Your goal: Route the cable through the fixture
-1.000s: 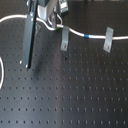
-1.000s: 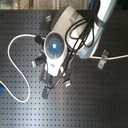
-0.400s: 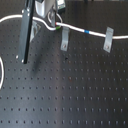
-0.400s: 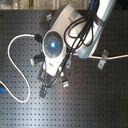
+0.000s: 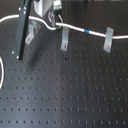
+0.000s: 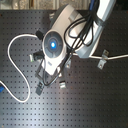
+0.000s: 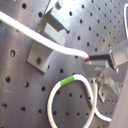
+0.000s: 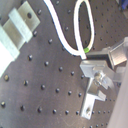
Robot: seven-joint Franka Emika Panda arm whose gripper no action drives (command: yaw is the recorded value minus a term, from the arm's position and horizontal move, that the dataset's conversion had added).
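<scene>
Between the left and middle brackets in the first exterior view, I have the cable (image 5: 42,23) pinched in the fingers (image 7: 100,58) — the first wrist view shows them closed narrow on the white cord, just short of the green band (image 7: 69,79). From that grip the cord runs on past the middle bracket (image 5: 64,39) to the far bracket (image 5: 108,40). The left bracket (image 5: 32,34) sits just beside the fingers, its slot apparently empty — I judge that the next target.

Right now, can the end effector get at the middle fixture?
Probably yes: the end effector, gripping the cable, hovers right beside the middle fixture, with nothing between them.
</scene>
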